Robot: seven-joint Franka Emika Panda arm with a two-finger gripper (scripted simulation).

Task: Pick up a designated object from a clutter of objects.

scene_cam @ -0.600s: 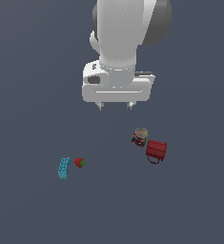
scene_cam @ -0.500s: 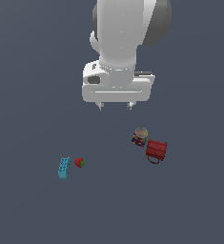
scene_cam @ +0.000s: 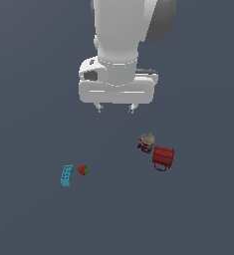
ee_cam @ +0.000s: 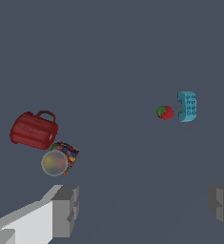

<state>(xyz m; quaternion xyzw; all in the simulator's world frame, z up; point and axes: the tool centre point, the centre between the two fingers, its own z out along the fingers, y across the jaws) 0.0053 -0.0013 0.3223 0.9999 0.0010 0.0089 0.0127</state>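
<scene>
Strawberry [scene_cam: 82,170], tiny, red, roundish, with green leafy cap, lay on the dark grey table [scene_cam: 34,224] just beside a cyan studded toy brick [scene_cam: 66,175], well apart from the multicoloured grey-topped can [scene_cam: 146,143] and dark-red ribbed box with handle [scene_cam: 163,157]. Gripper [scene_cam: 115,108] hung high above, jaws spread wide and empty. Judged light, rigid, smooth and prone to roll; best pinched across its widest middle, with fingers clear of the brick.

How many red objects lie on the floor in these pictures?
2. The strawberry lies just beside the cyan studded brick, at the exterior view's left. The dark-red ribbed box lies next to the small can, at the right. None seems hidden.
</scene>
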